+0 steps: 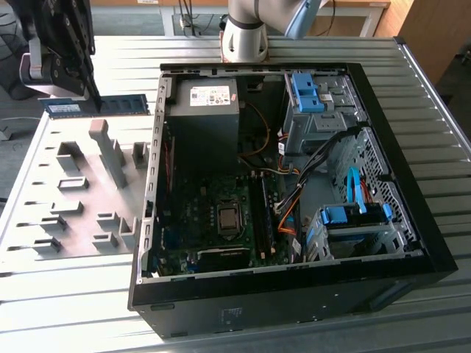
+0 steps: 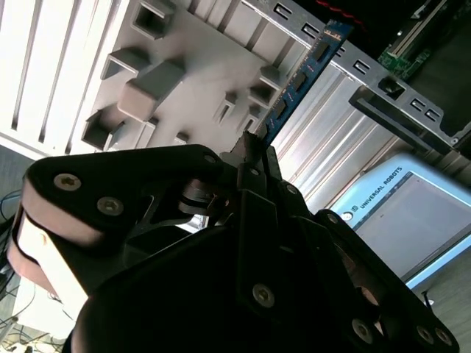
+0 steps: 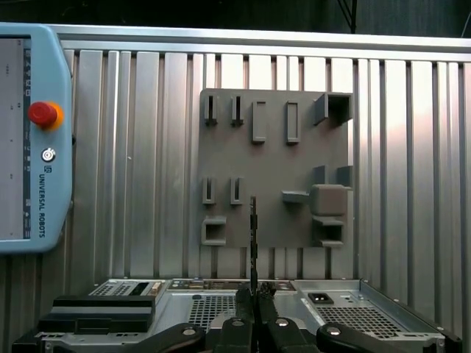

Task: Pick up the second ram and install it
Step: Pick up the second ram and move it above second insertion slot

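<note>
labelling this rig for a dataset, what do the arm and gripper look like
The arm has silver-grey tube sections with a light blue joint cover. The gripper is matte black, built of flat linkage plates with rounded ends, fastened by silver screws and narrowing toward slim tips. A pale ring sits behind it at the wrist.

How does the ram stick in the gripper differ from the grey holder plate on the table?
The ram is a long, narrow blue-green strip with black chips; the grey holder plate is broad and plain grey, with raised blocks. The ram is held on edge in the gripper; the plate lies flat on the ribbed table. Both are outside the computer case.
</note>
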`<state>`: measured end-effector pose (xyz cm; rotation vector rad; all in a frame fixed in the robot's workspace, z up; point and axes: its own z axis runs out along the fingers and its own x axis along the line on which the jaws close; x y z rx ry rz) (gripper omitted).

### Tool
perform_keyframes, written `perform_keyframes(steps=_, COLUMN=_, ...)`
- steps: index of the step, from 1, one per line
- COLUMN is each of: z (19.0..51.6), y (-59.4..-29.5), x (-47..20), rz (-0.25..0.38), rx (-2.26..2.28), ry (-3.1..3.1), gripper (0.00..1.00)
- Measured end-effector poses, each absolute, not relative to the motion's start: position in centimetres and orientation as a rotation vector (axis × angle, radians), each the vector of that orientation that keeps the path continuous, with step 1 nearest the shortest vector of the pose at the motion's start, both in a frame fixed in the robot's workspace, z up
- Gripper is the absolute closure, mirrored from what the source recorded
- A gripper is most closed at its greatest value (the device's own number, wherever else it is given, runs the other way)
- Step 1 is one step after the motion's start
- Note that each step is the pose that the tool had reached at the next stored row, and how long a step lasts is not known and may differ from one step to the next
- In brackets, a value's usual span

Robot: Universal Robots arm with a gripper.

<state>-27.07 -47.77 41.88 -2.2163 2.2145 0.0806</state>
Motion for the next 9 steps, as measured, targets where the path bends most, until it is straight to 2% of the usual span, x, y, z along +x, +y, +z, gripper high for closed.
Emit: perform_keyframes(steps=9, z=41.9, y=-47.8, x=-25.9, rz=0.081, rx=-2.216, ry=2.215, gripper=0.86)
